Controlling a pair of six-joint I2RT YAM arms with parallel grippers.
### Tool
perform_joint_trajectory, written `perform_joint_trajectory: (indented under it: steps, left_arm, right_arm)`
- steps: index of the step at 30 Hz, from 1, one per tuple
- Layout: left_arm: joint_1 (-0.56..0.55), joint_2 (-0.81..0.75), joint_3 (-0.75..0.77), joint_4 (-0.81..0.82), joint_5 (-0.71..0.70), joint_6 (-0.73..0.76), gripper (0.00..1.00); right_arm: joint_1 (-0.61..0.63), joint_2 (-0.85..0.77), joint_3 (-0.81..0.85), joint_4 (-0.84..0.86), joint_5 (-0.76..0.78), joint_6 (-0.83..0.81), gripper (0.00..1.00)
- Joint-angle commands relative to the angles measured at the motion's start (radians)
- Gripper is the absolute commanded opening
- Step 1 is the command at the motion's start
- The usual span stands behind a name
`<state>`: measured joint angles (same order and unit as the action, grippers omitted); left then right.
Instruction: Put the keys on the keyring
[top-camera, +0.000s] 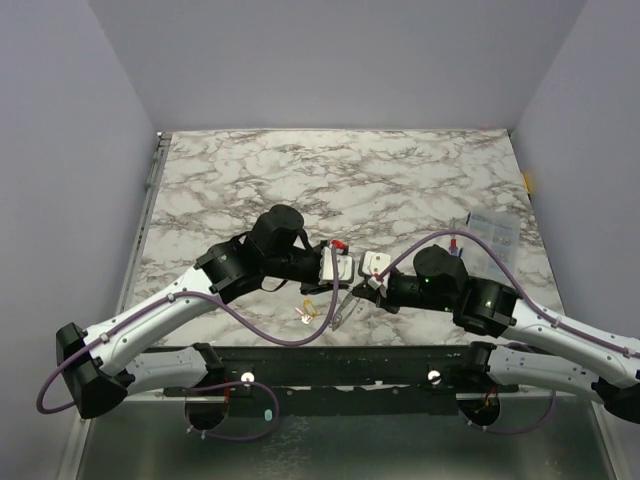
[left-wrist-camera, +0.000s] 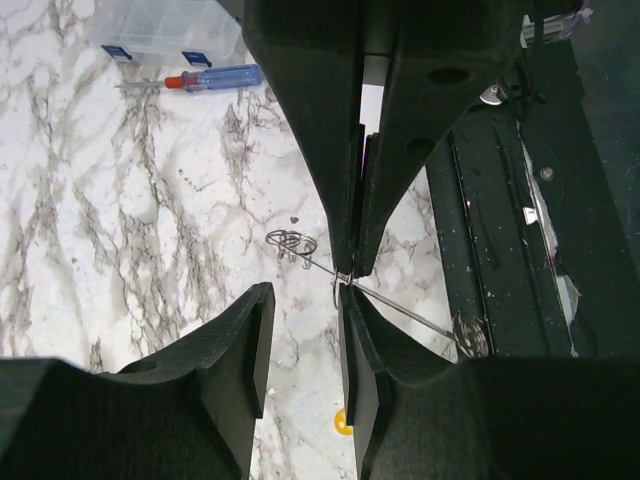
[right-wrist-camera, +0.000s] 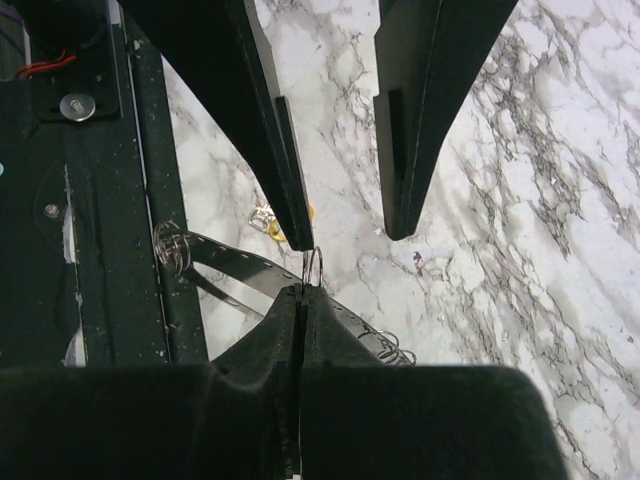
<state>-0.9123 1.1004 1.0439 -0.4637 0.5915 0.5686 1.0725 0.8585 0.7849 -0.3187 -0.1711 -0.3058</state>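
Observation:
The keyring (right-wrist-camera: 312, 267), a small thin wire loop, stands on edge, pinched at its bottom by my shut right gripper (right-wrist-camera: 300, 292). In the left wrist view the ring (left-wrist-camera: 338, 290) shows just at the tip of my left gripper's right finger (left-wrist-camera: 358, 360). My left gripper (left-wrist-camera: 303, 295) is open, with one finger (right-wrist-camera: 283, 150) touching the ring and the other (right-wrist-camera: 415, 120) well apart. The keys (top-camera: 305, 313), silvery and brass with a yellow bit, lie on the marble below the grippers and also show in the right wrist view (right-wrist-camera: 266, 219). Both grippers (top-camera: 345, 283) (top-camera: 366, 283) meet tip to tip.
A perforated metal strip (right-wrist-camera: 235, 260) with ring clusters at both ends hangs in the air at the gripper tips; it also shows in the left wrist view (left-wrist-camera: 415, 315). A clear plastic box (left-wrist-camera: 165, 35) and a blue-and-red pen-like stick (left-wrist-camera: 215, 77) lie at the right. A black rail (top-camera: 330, 362) runs along the near edge.

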Motion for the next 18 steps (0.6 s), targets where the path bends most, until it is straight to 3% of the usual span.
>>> perform_joint_trajectory:
  steps: [1, 13, 18]
  left_arm:
    - [-0.009, 0.005, 0.044, -0.049, 0.028, 0.054, 0.38]
    - [-0.025, 0.067, 0.049, -0.058, 0.049, 0.058, 0.41]
    - [-0.030, 0.089, 0.060, -0.058, 0.057, 0.066, 0.34]
  right_arm:
    - [0.006, 0.011, 0.051, -0.016, 0.031, -0.009, 0.00]
    - [0.006, 0.000, 0.053, -0.014, 0.028, -0.012, 0.01]
    - [0.006, -0.002, 0.053, -0.013, 0.023, -0.013, 0.01]
